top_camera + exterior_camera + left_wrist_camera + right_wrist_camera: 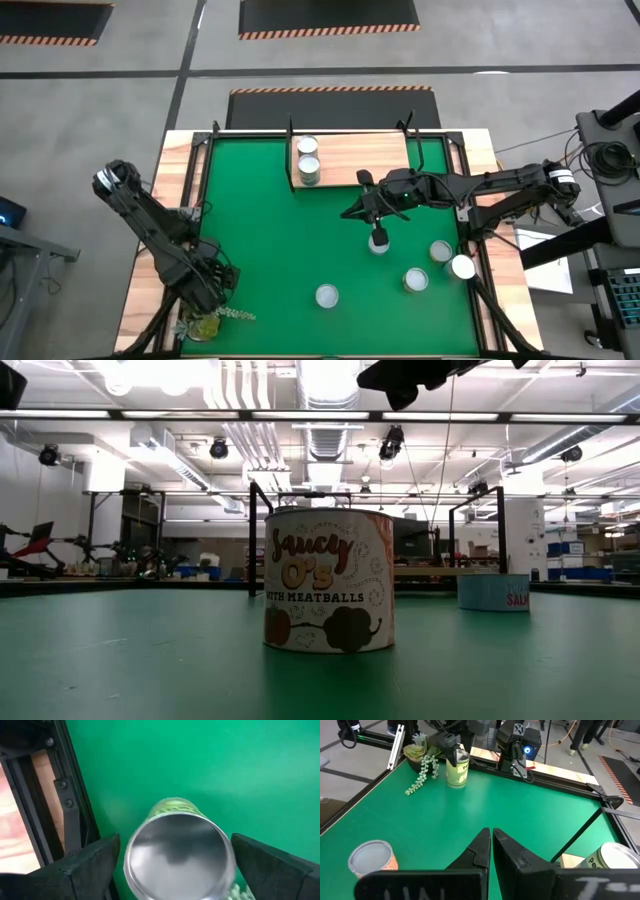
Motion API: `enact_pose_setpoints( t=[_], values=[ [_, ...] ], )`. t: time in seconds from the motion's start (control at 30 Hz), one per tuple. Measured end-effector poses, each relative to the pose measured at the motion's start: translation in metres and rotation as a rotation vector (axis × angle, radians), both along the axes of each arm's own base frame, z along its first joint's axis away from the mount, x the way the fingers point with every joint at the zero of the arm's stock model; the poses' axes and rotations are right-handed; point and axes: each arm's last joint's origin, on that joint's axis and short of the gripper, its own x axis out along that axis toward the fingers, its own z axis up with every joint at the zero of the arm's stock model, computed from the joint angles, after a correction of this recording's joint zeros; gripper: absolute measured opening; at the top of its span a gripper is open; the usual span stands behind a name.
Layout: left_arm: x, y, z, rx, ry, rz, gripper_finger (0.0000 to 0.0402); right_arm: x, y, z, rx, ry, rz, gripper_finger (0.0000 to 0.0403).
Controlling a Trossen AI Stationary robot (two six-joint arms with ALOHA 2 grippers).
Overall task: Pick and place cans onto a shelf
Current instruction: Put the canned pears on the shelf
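The light wood shelf (360, 158) stands at the table's far middle, with two cans (307, 146) (310, 171) at its left end. Several more cans stand on the green mat: one mid-table (378, 243), one near the front (327, 295), three at the near right (441, 251). My right gripper (490, 851) (352, 212) is shut and empty, raised above the mat just near of the shelf. My left gripper (177, 865) is open at the near left corner, its fingers on either side of the top of a green-labelled can (177, 852), which stands on the mat (457, 767).
A potted green plant (417, 752) with a trailing sprig (235, 315) sits in the near left corner beside the left gripper. A wooden rim with black rails (190, 200) borders the mat. In the low view a "Saucy O's" can (328, 580) stands close, a blue can (493, 592) farther off.
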Motion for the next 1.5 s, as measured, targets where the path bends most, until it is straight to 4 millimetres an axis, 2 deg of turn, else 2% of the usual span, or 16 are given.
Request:
enact_pose_setpoints(
  t=[0.17, 0.27, 0.37, 0.5, 0.63, 0.77, 0.97, 1.2, 1.5],
  values=[
    [0.001, -0.001, -0.01, 0.024, 0.027, -0.001, 0.0354, 0.0, 0.0, 0.0, 0.002, 0.0, -0.001, 0.0009],
    [0.002, -0.004, -0.011, 0.014, 0.041, -0.001, 0.0331, 0.0, 0.0, 0.0, 0.009, 0.007, -0.004, 0.0009],
    [0.005, -0.007, -0.007, -0.011, 0.041, 0.004, 0.0299, -0.001, 0.0, -0.002, 0.009, 0.027, -0.004, 0.0009],
    [0.018, -0.005, 0.007, -0.052, 0.008, 0.031, 0.0295, -0.005, 0.0, -0.004, -0.005, 0.067, 0.0, 0.0009],
    [0.048, 0.006, 0.036, -0.059, -0.117, -0.051, 0.0296, -0.02, -0.001, 0.0, -0.014, 0.114, 0.002, 0.0009],
    [0.087, 0.026, 0.071, 0.041, -0.271, -0.184, 0.0318, -0.036, -0.001, 0.003, 0.017, 0.131, -0.013, 0.0009],
    [0.14, 0.061, 0.108, 0.123, -0.32, -0.365, 0.0319, -0.062, -0.001, 0.001, 0.032, 0.1, -0.032, 0.0009],
    [0.182, 0.09, 0.125, 0.249, -0.285, -0.516, 0.0308, -0.092, -0.004, -0.005, 0.01, 0.022, -0.093, 0.0009],
    [0.229, 0.108, 0.143, 0.425, -0.283, -0.646, 0.0312, -0.112, -0.004, -0.005, 0.043, -0.086, -0.091, 0.0009]
  ],
)
